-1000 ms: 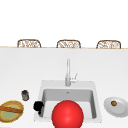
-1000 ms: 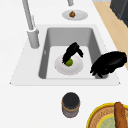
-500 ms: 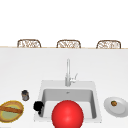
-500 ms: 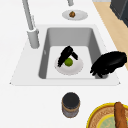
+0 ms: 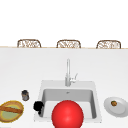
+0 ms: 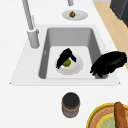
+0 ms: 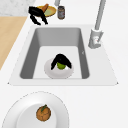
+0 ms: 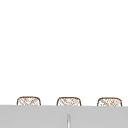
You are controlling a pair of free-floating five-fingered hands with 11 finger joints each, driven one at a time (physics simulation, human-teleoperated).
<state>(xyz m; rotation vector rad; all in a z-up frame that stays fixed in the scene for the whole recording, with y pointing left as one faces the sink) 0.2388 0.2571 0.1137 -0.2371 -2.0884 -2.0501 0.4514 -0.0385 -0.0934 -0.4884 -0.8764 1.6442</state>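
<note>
Left side view: right hand (image 6: 65, 57) in sink (image 6: 50, 37), fingers curled round green fruit (image 6: 66, 62) on white plate (image 6: 77, 68).
Left hand (image 6: 110, 63): hovered at sink's near-left corner, fingers loosely bent, holding nothing.
Table: jar (image 6: 71, 104) beside left hand.

Sink basin (image 6: 70, 37): upper half of left side view open, free passage. Faucet (image 6: 30, 25) blocks its left rim. Lower half taken by white plate (image 6: 77, 67); a hand (image 6: 110, 62) overhangs the lower-right rim. Jar (image 6: 71, 103), probably lidded, stands below the sink.
</note>
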